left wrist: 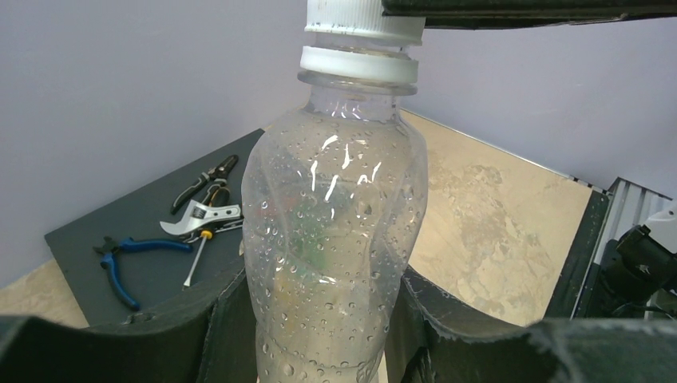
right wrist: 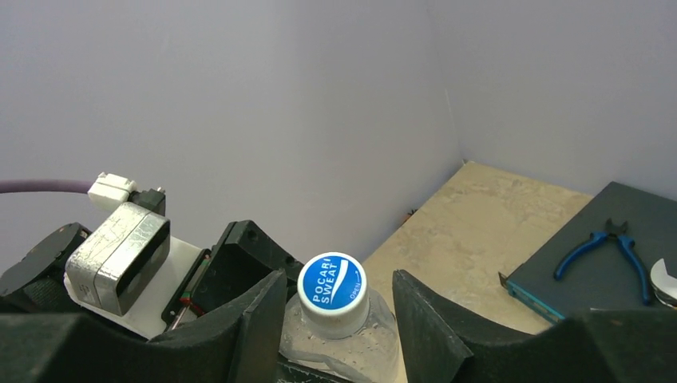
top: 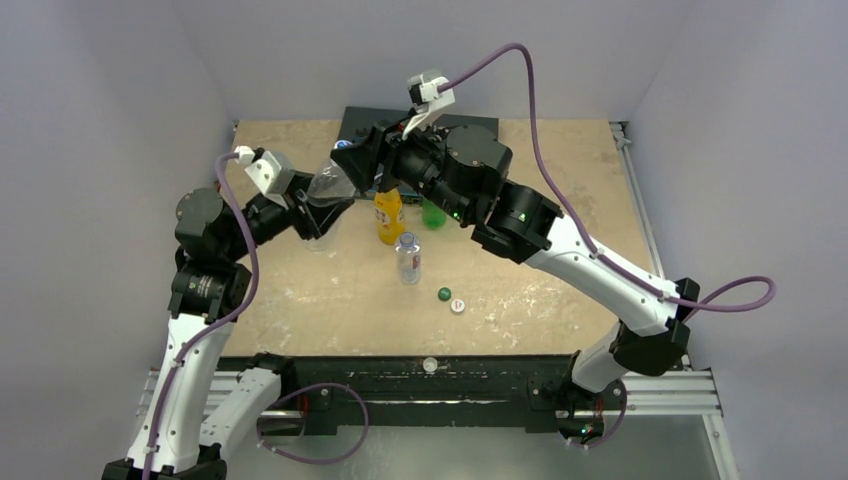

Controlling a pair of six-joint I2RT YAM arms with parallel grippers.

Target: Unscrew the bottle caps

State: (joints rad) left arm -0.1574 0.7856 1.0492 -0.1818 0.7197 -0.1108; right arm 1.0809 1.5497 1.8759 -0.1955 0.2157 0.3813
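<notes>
Lilac walls close in a pale wooden tabletop point(top: 560, 200). My left gripper point(left wrist: 319, 335) is clamped on the body of the larger clear bottle point(left wrist: 335, 223), which tilts with its neck towards one o'clock in the top view. My right gripper point(right wrist: 339, 315) straddles its blue-and-white cap point(right wrist: 332, 289), jaws apart with a gap on each side. Further right stand the orange-yellow bottle point(top: 389, 215), the green bottle point(top: 433, 214) at its three o'clock, and the small clear bottle point(top: 408, 258) at its six. At that one's five o'clock lie a dark green cap point(top: 444, 294) and a white cap point(top: 458, 306).
</notes>
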